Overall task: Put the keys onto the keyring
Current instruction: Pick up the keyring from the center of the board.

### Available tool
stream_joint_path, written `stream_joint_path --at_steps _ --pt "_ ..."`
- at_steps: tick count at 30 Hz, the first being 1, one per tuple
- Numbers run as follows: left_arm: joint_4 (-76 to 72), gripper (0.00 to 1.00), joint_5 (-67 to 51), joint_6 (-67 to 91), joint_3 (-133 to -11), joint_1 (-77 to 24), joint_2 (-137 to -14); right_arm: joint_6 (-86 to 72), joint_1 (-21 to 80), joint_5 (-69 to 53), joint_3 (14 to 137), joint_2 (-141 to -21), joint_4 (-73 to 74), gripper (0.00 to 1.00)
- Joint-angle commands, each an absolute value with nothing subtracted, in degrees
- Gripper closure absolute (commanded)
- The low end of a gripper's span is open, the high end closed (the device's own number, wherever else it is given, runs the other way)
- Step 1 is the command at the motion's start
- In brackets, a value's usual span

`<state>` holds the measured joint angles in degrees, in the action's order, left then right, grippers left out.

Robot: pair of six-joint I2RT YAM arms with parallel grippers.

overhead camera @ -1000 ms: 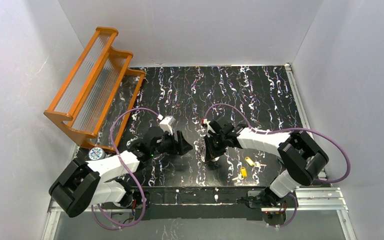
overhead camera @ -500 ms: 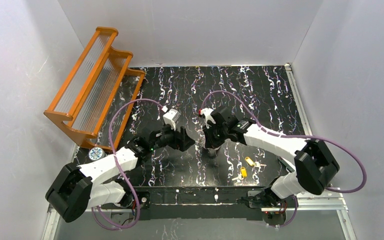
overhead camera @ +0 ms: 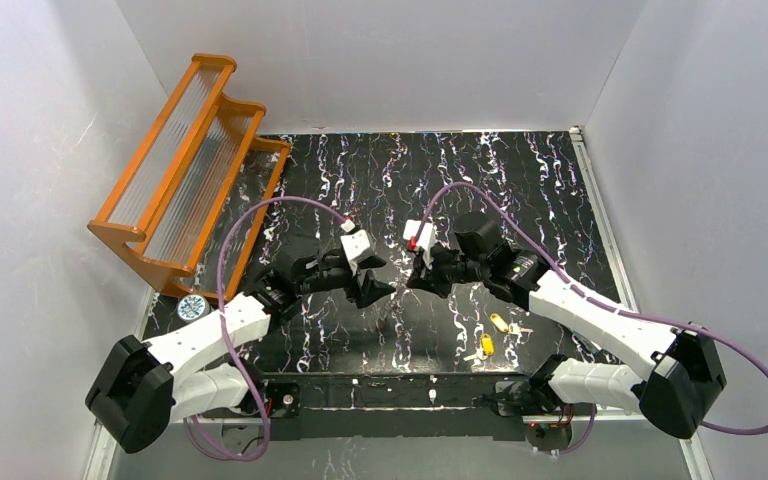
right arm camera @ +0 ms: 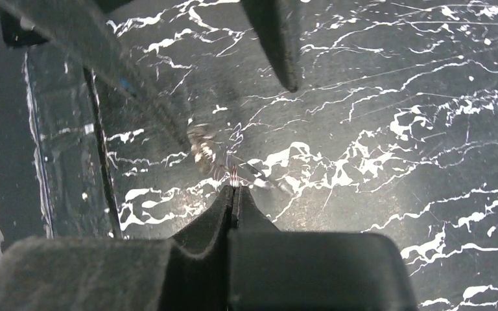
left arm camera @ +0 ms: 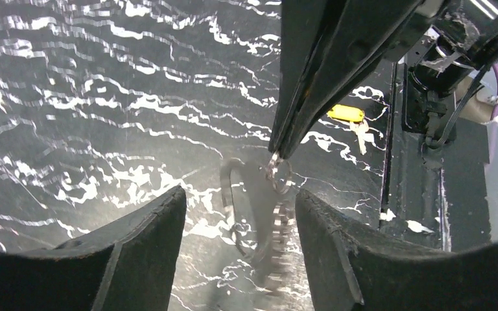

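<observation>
The thin whitish-grey oval keyring (left arm camera: 226,189) is blurred in both my wrist views; from above I cannot see it.

table (overhead camera: 520,180): black, white-veined | 2 keys (overhead camera: 498,322): front right | orange rack (overhead camera: 185,170): left edge

keyring (left arm camera: 227,188): thin grey loop, blurred, hanging, pinched at its top by right gripper (right arm camera: 233,189). keys (overhead camera: 498,322): two, yellow heads, flat on table, close together, well apart from keyring.

L pincer (overhead camera: 379,290) opp. R pincer (overhead camera: 412,281), keys (overhead camera: 487,344) nearby
</observation>
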<state>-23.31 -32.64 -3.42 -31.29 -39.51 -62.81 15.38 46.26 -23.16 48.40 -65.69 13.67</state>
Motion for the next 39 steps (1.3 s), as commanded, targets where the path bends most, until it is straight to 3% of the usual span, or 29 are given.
stream_joint_path --at_steps 1,12,30,34,39 --pt "-27.0 0.43 -38.4 -9.5 -32.4 -39.7 -60.5 22.7 46.5 -28.2 47.1 -64.0 12.5 0.99" --pt "-30.1 0.63 -42.7 -6.9 -31.3 -40.0 -63.2 22.7 46.5 -28.8 46.3 -64.1 11.0 0.99" --pt "-31.8 0.68 -40.4 -9.0 -29.0 -42.2 -66.7 22.1 46.5 -30.7 46.9 -64.6 10.3 0.99" --pt "-31.8 0.77 -39.9 -9.5 -29.2 -42.5 -67.1 22.1 46.5 -31.0 47.0 -64.7 10.3 0.99" --pt "-31.8 0.80 -39.3 -9.7 -29.6 -42.8 -67.5 22.1 46.5 -31.3 47.0 -64.8 10.3 0.99"
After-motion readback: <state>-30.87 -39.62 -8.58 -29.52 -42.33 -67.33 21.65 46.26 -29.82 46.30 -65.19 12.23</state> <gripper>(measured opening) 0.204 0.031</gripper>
